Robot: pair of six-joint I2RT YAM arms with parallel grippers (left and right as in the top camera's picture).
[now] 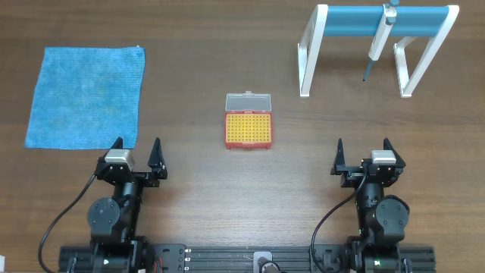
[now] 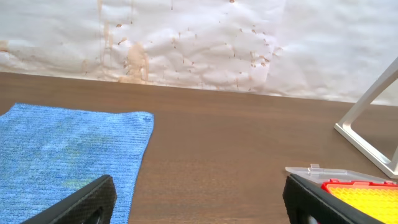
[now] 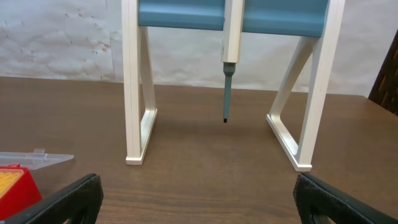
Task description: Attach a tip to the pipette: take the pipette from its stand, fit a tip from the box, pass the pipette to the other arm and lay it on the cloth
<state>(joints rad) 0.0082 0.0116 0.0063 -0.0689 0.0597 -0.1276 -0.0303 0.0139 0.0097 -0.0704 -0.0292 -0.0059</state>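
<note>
**Opening state: the first step is not yet begun.** The pipette (image 1: 379, 42) hangs from the blue crossbar of the white stand (image 1: 348, 21) at the worktop's far right corner. Its long axis runs close to vertical. The dark nose points down at the worktop and stops short of it, between the stand's legs.

The tip box (image 1: 248, 129) sits near the worktop's centre, with its clear lid laid open toward the far edge and the yellow rack exposed. The blue cloth (image 1: 85, 98) lies flat toward the far left corner.

The left gripper (image 1: 137, 144) and the right gripper (image 1: 364, 144) rest near the worktop's near edge, jaws spread wide and holding nothing.

The right arm faces the stand directly, so it is the likelier one to fetch the pipette. The next move probably calls for it to reach forward, close on the pale body below the crossbar, and lift the pipette off its hook without tilting it.
</note>
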